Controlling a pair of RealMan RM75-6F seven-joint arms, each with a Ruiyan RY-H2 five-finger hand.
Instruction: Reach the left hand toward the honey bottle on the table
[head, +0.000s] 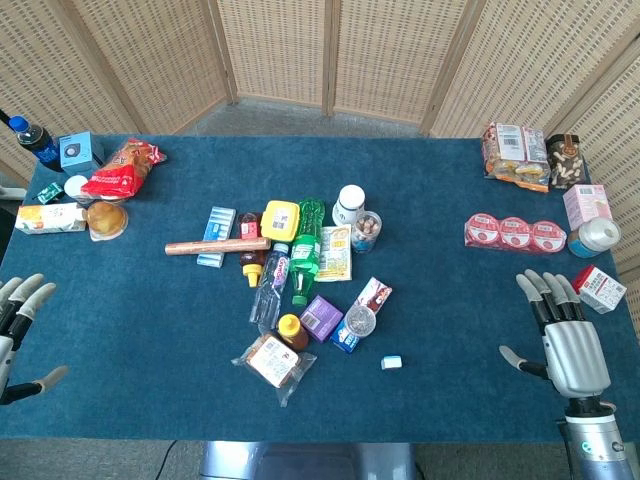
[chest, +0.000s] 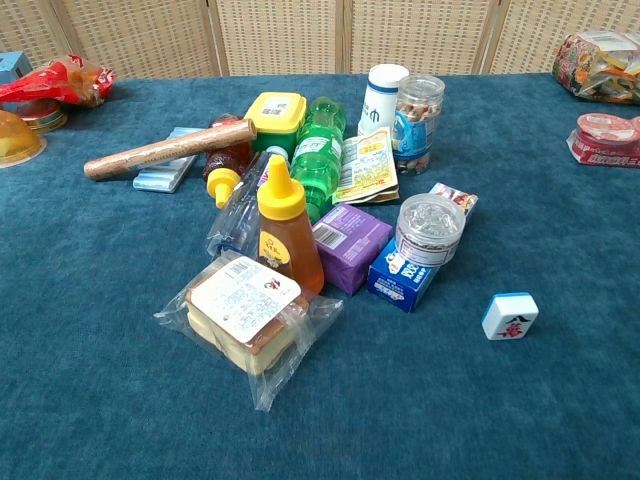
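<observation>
The honey bottle (head: 291, 329) (chest: 286, 224), amber with a yellow cap, stands upright in the middle pile, right behind a bagged sandwich (chest: 246, 312) and beside a purple box (chest: 350, 234). My left hand (head: 18, 325) sits at the far left table edge, fingers spread, holding nothing, well apart from the bottle. At the right edge my right hand (head: 562, 335) hovers open above the cloth with fingers fanned. Neither hand appears in the chest view.
Around the bottle lie a clear bottle (chest: 236, 210), green bottle (chest: 318, 158), brown roll (chest: 168, 148), blue box (chest: 404, 276) and lidded cup (chest: 429, 228). A white tile (chest: 509, 315) lies apart. Snacks crowd the back left (head: 122, 168) and right (head: 514, 233) corners.
</observation>
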